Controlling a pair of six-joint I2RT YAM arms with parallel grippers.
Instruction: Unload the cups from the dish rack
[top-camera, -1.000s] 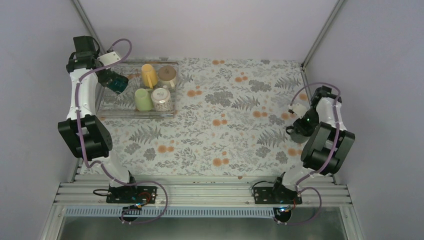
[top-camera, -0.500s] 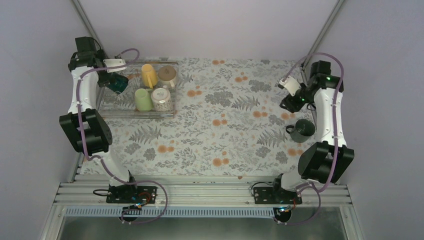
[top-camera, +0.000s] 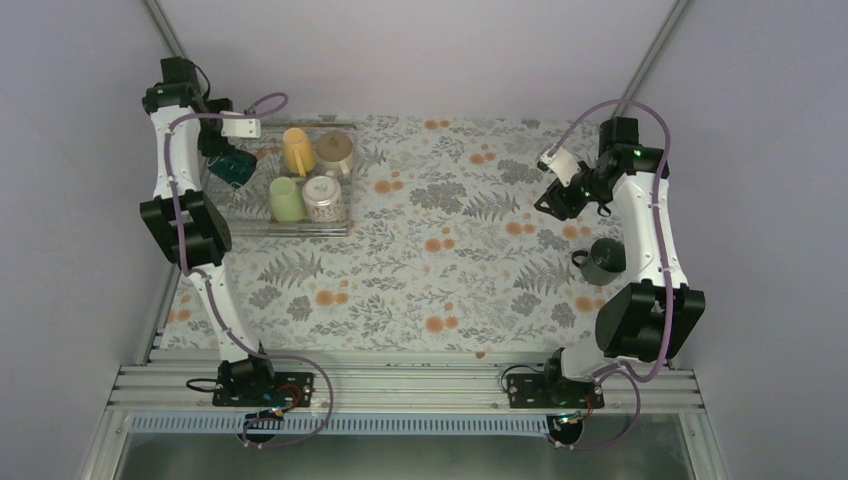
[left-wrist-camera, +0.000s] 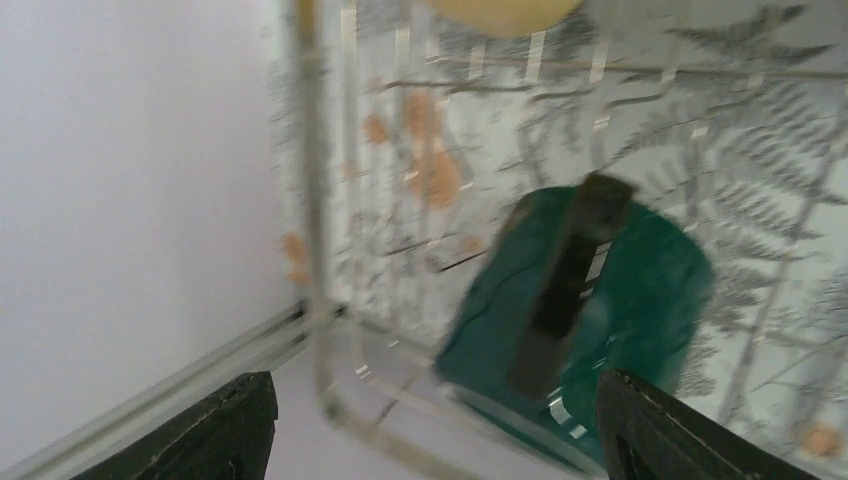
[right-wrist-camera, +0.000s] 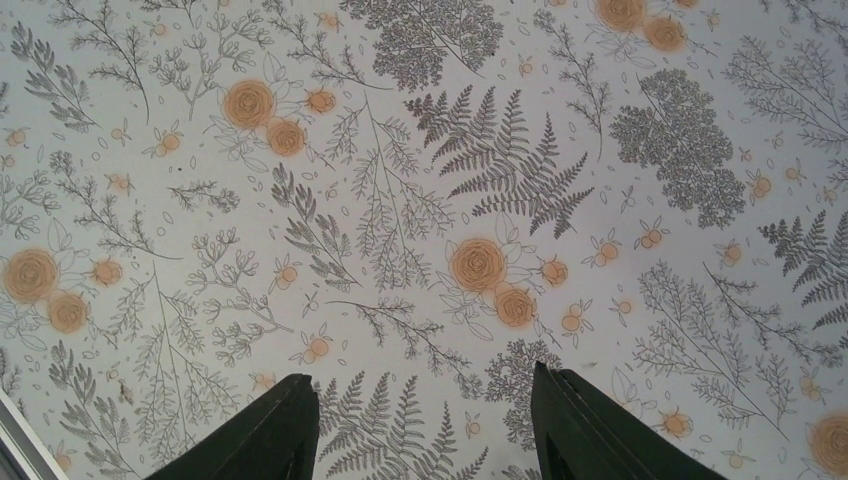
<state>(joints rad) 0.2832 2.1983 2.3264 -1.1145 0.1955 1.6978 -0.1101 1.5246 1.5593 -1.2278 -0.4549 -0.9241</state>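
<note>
While my left gripper hangs over the left end of the rack, its jaws stand wide apart and hold nothing. From the wrist view, the teal mug lies just ahead of the fingertips and between their lines, nearer my right finger than my left. Its dark handle faces the camera. The picture is blurred, so I cannot tell whether the right finger touches the mug's edge; the left finger is plainly clear of it. The mug rests on the rack's thin bars, close to the rack's left corner and the wall.

Four more mugs sit in the rack to the right of my left gripper. The yellow mug and the cream mug stand side by side at the far edge. The pale green mug and the patterned mug stand side by side in front of them. None of the four touches my gripper.

My right gripper is also parted, with nothing between its fingers, and it looks down on bare flowered tablecloth. It is well apart from the rack, on the far right of the table. A dark mug stands on the cloth nearer my base than that gripper, out of the rack and clear of the fingers.
</note>
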